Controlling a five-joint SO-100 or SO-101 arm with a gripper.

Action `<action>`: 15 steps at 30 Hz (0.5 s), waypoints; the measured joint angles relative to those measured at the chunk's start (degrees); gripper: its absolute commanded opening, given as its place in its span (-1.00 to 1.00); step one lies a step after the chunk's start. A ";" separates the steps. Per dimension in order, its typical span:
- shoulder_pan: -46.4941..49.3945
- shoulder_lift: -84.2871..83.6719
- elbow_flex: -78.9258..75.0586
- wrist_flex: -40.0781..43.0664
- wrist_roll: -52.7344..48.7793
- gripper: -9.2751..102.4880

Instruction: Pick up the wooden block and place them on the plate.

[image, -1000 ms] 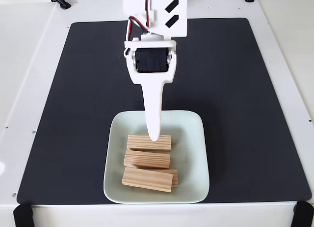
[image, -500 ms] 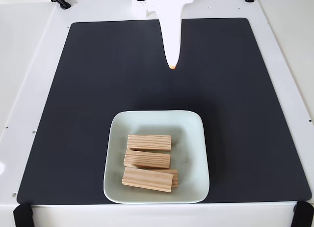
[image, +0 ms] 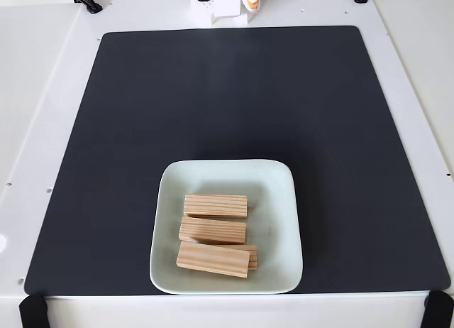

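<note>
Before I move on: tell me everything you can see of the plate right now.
The pale mint-white square plate has rounded corners and a raised glossy rim; it looks ceramic. It sits flat on the black mat, near that mat's front edge, slightly left of centre in the fixed view. Small light-tan wooden blocks lie in it, roughly parallel; the frontmost rests partly on another. Nothing else touches it.

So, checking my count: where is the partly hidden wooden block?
In the fixed view, on the pale square plate, under the nearest wooden block, its end peeking out right.
</note>
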 measured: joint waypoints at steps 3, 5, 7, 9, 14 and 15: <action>0.00 9.84 8.70 -4.39 0.00 -0.84; -0.09 16.79 14.85 -7.73 0.00 -0.84; -0.09 23.55 20.74 -11.34 0.00 -0.84; -0.09 29.88 26.28 -14.50 0.00 -0.84; -0.18 43.51 36.74 -18.02 0.00 -0.84; -0.18 45.97 38.50 -18.11 0.00 -0.84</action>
